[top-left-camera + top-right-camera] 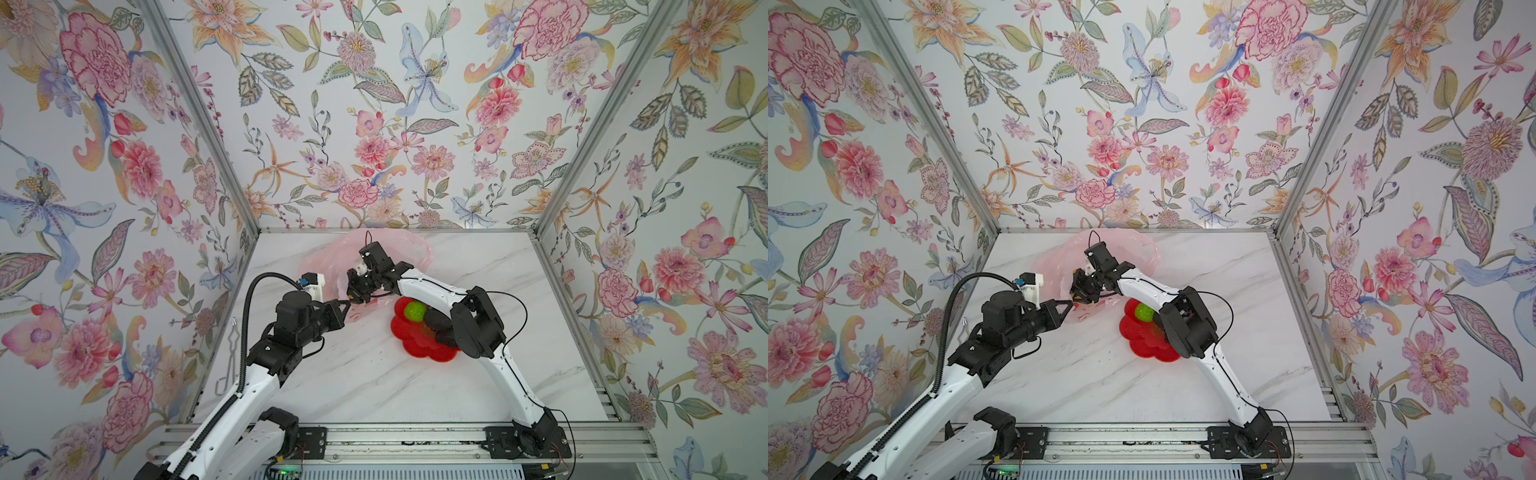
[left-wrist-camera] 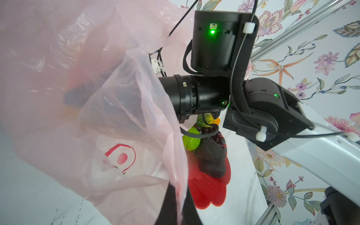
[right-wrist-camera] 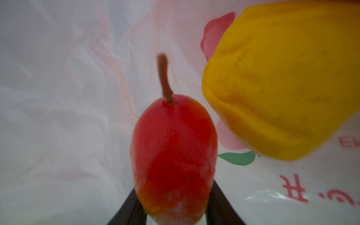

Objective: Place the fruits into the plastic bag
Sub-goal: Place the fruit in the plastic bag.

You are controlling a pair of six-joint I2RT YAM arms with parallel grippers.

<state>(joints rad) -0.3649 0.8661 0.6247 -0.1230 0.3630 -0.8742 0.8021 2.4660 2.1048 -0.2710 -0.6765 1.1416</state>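
Observation:
The pink plastic bag lies at the back of the table. My left gripper is shut on the bag's rim and holds the mouth up. My right gripper reaches inside the bag, opening around a red-orange fruit with a brown stem. A yellow lemon lies in the bag beside it. On the dish remain a green lime, black avocados, purple grapes and a green-orange mango, partly hidden by my right arm.
The red flower-shaped dish sits right of the bag, under my right arm's elbow. Metal tongs lie along the table's left edge. Flowered walls close in the table on three sides.

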